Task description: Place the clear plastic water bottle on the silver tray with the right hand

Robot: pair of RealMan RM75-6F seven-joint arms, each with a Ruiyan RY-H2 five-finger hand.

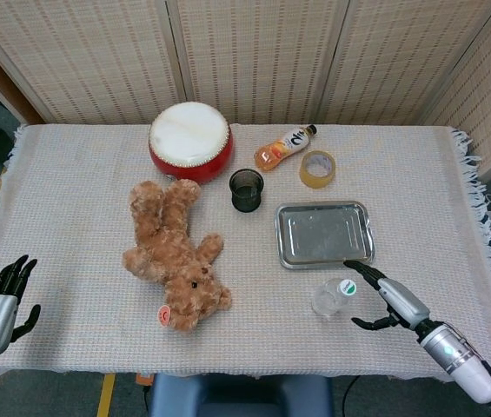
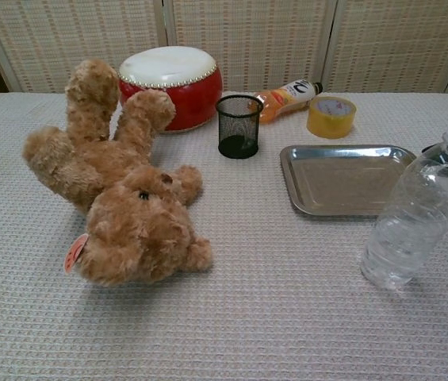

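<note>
Standing upright just in front of the tray [image 1: 324, 234], the bottle [image 1: 332, 297] has the right hand [image 1: 388, 295] just beside it. The hand's fingers [image 1: 360, 272] are spread, holding nothing, apart from the bottle.

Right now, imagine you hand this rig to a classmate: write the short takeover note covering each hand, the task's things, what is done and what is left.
Right hand: open, fingers spread, right beside the clear water bottle but not gripping it.
Left hand: open, idle at the near left table edge.
Bottle: upright on the cloth, just in front of the silver tray. The tray has nothing on it.
Done: the right hand is positioned at the bottle.
Left: close the right hand on the bottle, lift it, set it upright on the tray, release.
</note>
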